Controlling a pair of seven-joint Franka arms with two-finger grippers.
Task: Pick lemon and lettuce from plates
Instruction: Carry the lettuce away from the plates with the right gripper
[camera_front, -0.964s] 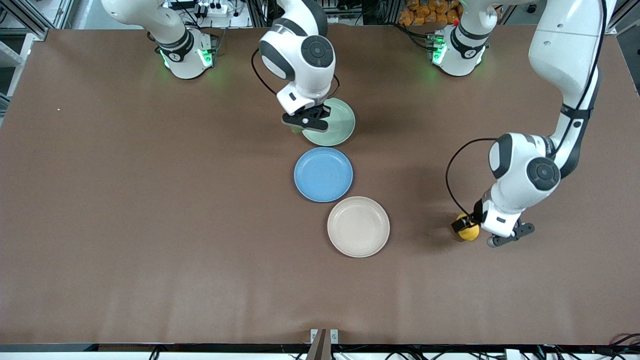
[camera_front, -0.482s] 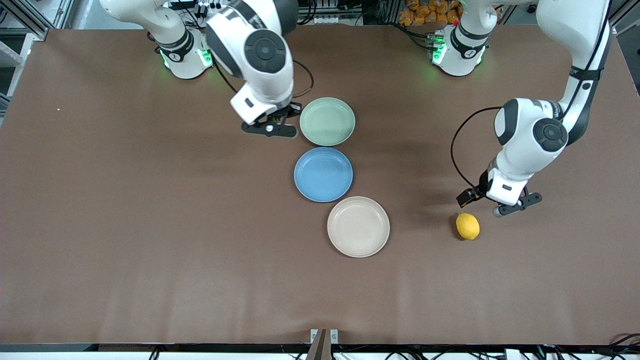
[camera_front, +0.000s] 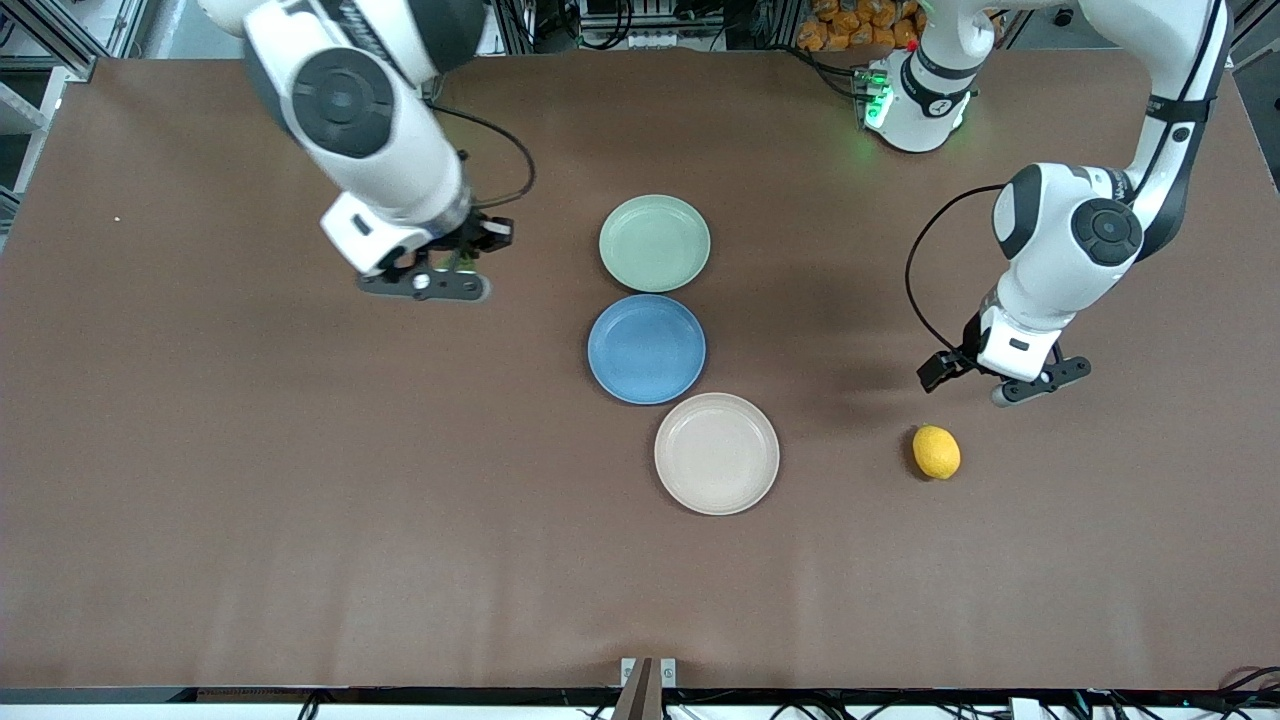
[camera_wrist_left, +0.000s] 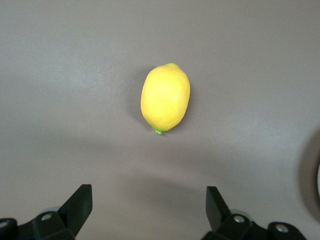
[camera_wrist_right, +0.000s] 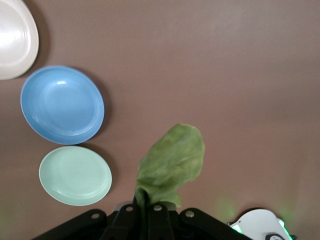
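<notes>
While right gripper hangs over bare table toward right arm's end, pinched tight on lettuce, you see left gripper spread wide, holding nothing, above lemon, which lies on table near beige plate. Green plate bare.

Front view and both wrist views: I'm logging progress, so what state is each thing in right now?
Small yellow oval lemon: lying on the bare table, released.
Dark-green wrinkly lettuce leaf: dangling, pinched.
Left hand: open, over the lemon.
Right hand: shut on the lettuce.
Mint green plate, blue plate, beige plate: empty.
</notes>
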